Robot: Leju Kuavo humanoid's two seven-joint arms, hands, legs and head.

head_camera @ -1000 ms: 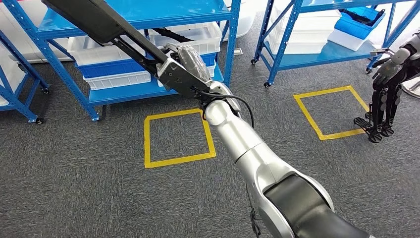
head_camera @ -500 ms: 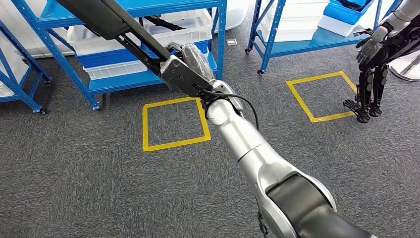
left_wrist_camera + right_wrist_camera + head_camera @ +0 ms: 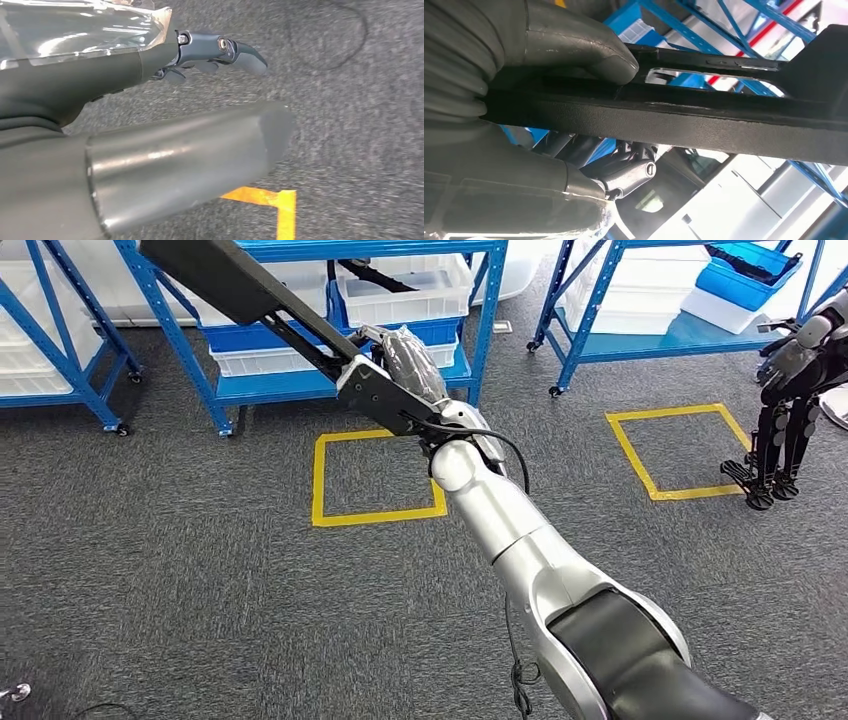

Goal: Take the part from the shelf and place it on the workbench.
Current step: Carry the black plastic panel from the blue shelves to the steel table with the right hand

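Right hand (image 3: 400, 365) clamps the part (image 3: 235, 285), a long black flat bar with a slotted frame section. The part's long axis runs up and away from the hand toward the blue shelf (image 3: 300, 385), wide end out front, narrow end in the grip. It is off the shelf and carried in the air over the grey carpet, above the yellow tape square (image 3: 375, 475).

Right wrist view: the thumb (image 3: 574, 47) presses the top of the bar, the rest of the hand (image 3: 484, 125) wraps beneath it. A close, firm hold as far as I can judge (the hand wears a clear plastic cover, which blurs the finger outlines).

Left hand (image 3: 210, 50): fingers stretched out and apart, nothing between them, hanging over the carpet beside a corner of yellow tape (image 3: 272, 202). It holds nothing.

No workbench to be seen from where the head looks, so my guess is the carry comes next. The right hand is the one on the part; the far end juts well ahead, so a turn near the shelf posts could clip it.
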